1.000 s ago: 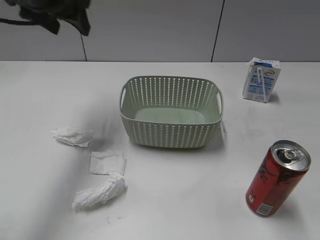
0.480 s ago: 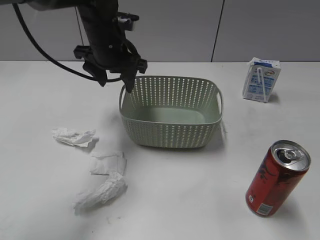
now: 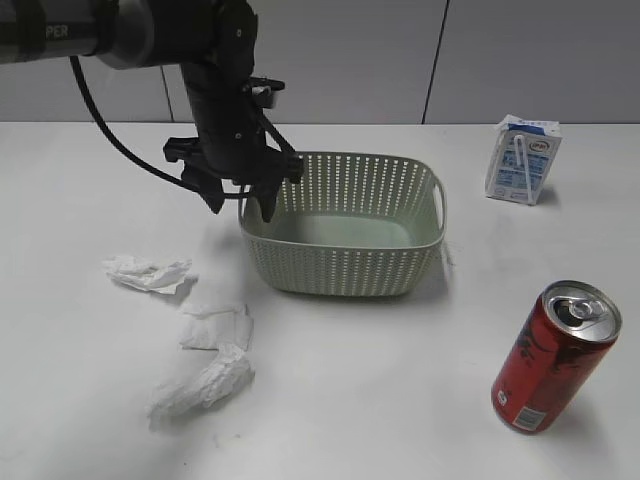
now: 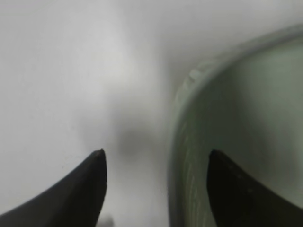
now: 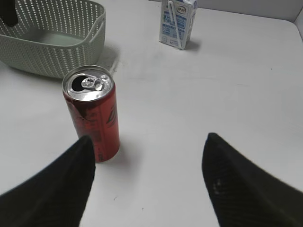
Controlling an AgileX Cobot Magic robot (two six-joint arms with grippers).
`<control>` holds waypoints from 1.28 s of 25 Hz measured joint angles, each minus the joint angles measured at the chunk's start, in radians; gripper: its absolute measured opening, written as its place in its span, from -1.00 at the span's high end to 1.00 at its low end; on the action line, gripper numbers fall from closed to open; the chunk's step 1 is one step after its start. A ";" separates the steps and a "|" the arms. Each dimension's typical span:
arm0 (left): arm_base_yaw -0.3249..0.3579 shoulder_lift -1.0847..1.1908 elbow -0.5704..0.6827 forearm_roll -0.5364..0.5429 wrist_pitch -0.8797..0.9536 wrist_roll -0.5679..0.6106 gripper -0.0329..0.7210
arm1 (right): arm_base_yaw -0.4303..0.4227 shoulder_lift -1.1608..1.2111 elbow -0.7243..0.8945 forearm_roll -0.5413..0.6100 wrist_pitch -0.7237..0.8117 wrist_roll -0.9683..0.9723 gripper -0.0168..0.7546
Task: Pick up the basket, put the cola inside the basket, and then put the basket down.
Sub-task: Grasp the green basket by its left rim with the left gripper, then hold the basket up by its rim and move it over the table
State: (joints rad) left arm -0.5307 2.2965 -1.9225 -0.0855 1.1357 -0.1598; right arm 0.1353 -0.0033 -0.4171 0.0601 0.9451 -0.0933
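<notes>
Fingers of the left gripper [image 3: 240, 205] are sitting wide apart over the pale green plastic basket [image 3: 343, 222] rim on the white table [image 3: 400, 400]; closing crooked could tip it.

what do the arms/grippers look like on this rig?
Left arm: black, chunky tubular links, white lettering on the upper link, a black cable looping off it. Left gripper has dark tapered fingers. Right gripper: only two matte-black, blunt-tipped fingers show.
</notes>
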 joint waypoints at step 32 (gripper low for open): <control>0.005 -0.183 -0.002 -0.077 0.081 -0.185 0.92 | 0.000 0.269 -0.178 0.111 -0.020 0.002 -0.43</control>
State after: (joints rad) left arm -0.5253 2.1134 -1.9248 -0.1626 1.2170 -0.3445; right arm 0.1353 0.2661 -0.5948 0.1715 0.9254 -0.0913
